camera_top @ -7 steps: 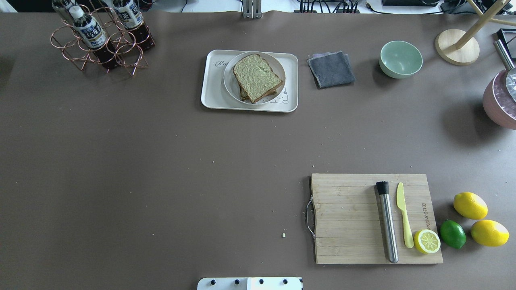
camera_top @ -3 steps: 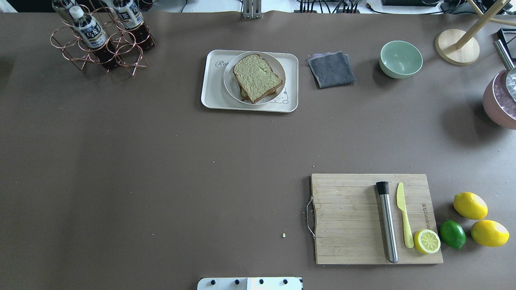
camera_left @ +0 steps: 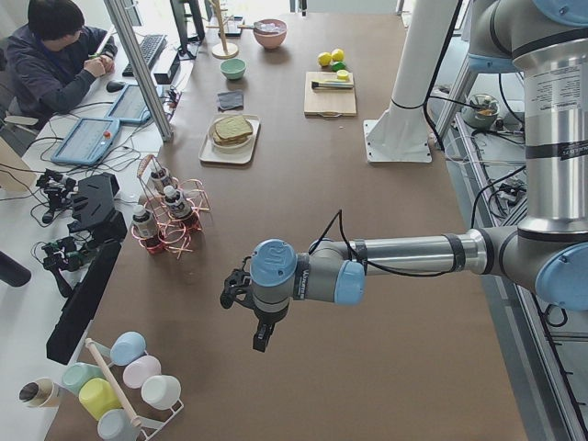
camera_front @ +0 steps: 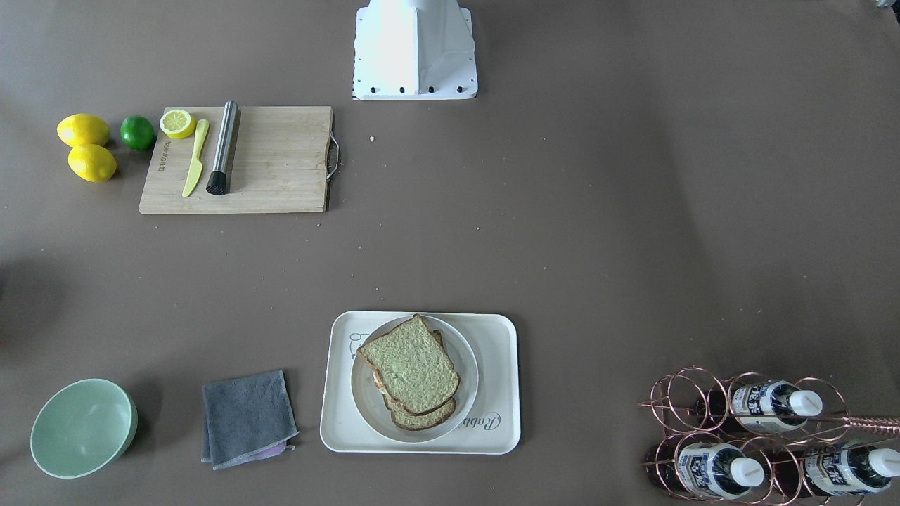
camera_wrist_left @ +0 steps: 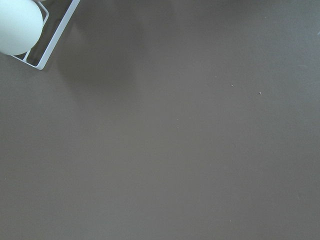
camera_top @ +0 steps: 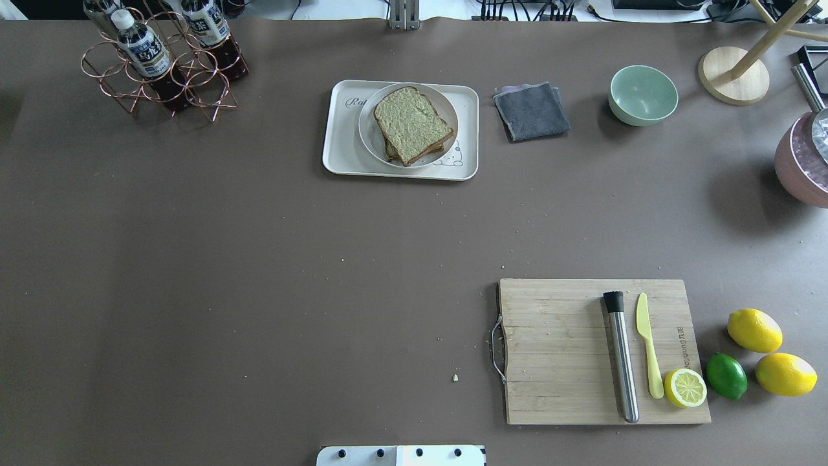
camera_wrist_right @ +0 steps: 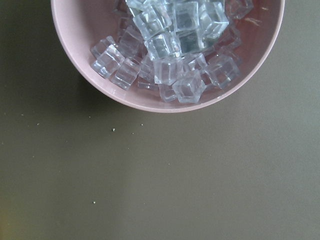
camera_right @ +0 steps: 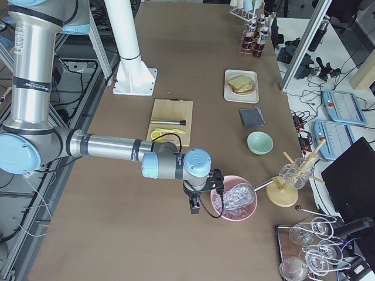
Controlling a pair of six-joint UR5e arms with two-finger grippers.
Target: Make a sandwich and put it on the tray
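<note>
A matte brown table (camera_top: 259, 259), speckled with pale crumbs, fills the overhead view. At its far side lies the tray (camera_top: 339, 155), smooth cream plastic with rounded corners, its script and bear drawing partly covered by a round white plate (camera_top: 367, 133). The sandwich (camera_top: 412, 123) sits on that plate: two coarse, porous slices with dark brown crusts, the upper one skewed over the lower, so any filling is hidden. Right of the tray in this view lie a folded grey nap cloth (camera_top: 532, 111) and, past it, a glossy mint bowl (camera_top: 643, 94). Left of the tray stands a copper wire rack (camera_top: 162, 84) holding bottles. Nearer the robot than the tray and to its right lies a grained wooden cutting board (camera_top: 556, 362). It carries a steel rod (camera_top: 622, 362), a yellow plastic knife (camera_top: 647, 343) and a lemon half (camera_top: 686, 388). Both arms are well apart from the tray. The left gripper (camera_left: 228, 296) hangs over bare table far along it, and the right gripper (camera_right: 218, 181) hangs just beside a pink bowl (camera_wrist_right: 145, 100) of clear ice cubes. Each shows only in a side view, so I cannot tell how their jaws stand.
</note>
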